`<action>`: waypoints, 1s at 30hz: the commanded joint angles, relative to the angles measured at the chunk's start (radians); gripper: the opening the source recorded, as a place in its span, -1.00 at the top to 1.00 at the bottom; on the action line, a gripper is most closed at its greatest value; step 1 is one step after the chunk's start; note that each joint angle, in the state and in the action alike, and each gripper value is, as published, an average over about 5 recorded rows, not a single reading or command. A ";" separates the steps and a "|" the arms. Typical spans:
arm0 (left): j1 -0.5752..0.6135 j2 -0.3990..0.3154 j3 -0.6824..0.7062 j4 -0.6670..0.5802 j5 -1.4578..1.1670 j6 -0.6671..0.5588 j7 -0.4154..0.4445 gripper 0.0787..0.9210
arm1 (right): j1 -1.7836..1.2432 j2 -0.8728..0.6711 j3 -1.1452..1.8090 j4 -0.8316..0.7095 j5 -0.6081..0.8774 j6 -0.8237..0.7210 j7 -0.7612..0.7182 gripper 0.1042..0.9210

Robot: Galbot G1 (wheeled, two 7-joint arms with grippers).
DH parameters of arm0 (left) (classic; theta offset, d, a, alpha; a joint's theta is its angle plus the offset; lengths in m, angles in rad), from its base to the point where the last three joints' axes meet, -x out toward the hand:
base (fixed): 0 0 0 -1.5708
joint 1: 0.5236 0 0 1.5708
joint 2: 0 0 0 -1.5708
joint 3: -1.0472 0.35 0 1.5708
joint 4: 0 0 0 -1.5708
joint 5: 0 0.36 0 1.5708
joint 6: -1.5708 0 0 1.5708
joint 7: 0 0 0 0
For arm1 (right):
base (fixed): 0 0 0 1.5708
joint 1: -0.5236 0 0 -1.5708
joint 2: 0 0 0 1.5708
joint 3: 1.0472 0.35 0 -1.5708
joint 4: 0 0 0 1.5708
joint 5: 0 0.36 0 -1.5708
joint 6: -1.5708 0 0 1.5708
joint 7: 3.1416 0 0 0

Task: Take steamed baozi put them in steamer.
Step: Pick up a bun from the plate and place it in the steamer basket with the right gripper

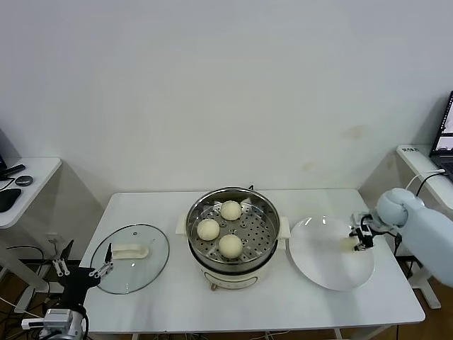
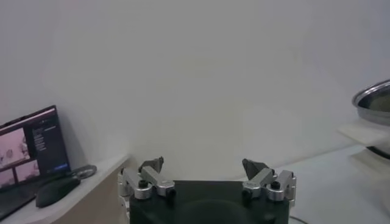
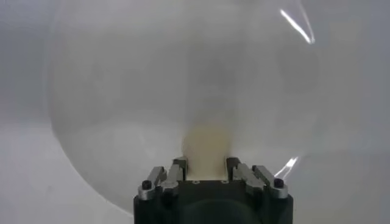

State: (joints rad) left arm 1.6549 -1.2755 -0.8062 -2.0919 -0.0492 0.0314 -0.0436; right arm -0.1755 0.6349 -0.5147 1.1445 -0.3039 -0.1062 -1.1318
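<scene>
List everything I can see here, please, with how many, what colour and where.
steamed baozi: four, cream-white; three on the steamer's perforated tray, one on the plate between the right end effector's fingers.
steamer: one, shiny steel on a white base, middle of the table.
plate: one, white, to the right of the steamer.
glass lid: one, clear with a white handle, to the left of the steamer.
table: one, white.
side desks: two, white, at the far left and far right.
left end effector: open, raised by the table's left edge, holding nothing.
right end effector: at the plate's right side, shut on the fourth bun.
</scene>
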 commanded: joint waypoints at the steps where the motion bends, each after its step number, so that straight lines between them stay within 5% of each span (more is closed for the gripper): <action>1: -0.007 0.003 0.013 0.004 -0.002 0.000 0.001 -0.77 | 0.300 -0.122 -0.270 0.206 0.285 -0.134 0.013 0.22; 9: -0.025 0.006 0.045 0.013 0.002 0.003 0.000 -0.77 | 0.842 -0.037 -0.685 0.396 0.624 -0.287 0.091 0.19; 16: -0.032 0.013 0.049 0.020 0.004 -0.001 -0.002 -0.77 | 0.975 0.152 -0.827 0.541 0.897 -0.482 0.215 0.18; 30: -0.019 0.004 0.023 0.033 -0.006 -0.017 -0.009 -0.77 | 0.745 0.314 -0.788 0.462 0.866 -0.621 0.366 0.17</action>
State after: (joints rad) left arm 1.6362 -1.2703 -0.7780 -2.0592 -0.0495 0.0164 -0.0518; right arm 0.5962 0.8468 -1.2346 1.5989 0.5009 -0.6163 -0.8540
